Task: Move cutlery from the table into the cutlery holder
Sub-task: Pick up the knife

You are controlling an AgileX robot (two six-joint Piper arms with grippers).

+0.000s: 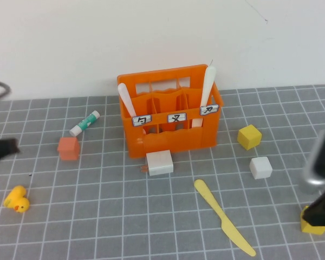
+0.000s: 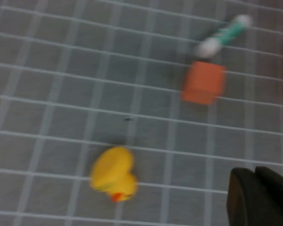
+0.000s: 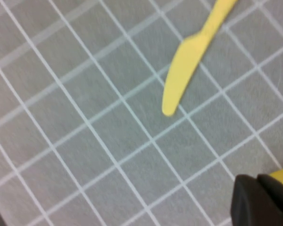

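Observation:
The orange cutlery holder (image 1: 170, 116) stands at the middle back of the grey grid table (image 1: 97, 216). A white knife (image 1: 208, 86) stands in its right compartment and a pale piece (image 1: 127, 100) leans in its left one. The yellow knife (image 1: 223, 216) lies flat on the table in front of the holder, to its right, and also shows in the right wrist view (image 3: 188, 66). My right gripper (image 1: 320, 208) (image 3: 257, 181) is shut and empty, right of the yellow knife. My left gripper (image 1: 2, 149) (image 2: 254, 174) is shut and empty at the far left.
Left of the holder lie a green-and-white tube (image 1: 84, 123), a small orange cube (image 1: 68, 148) and a yellow duck (image 1: 17, 199). A white block (image 1: 160, 162) touches the holder's front. A yellow cube (image 1: 249, 136), white cube (image 1: 260, 167) and yellow block (image 1: 313, 225) sit right.

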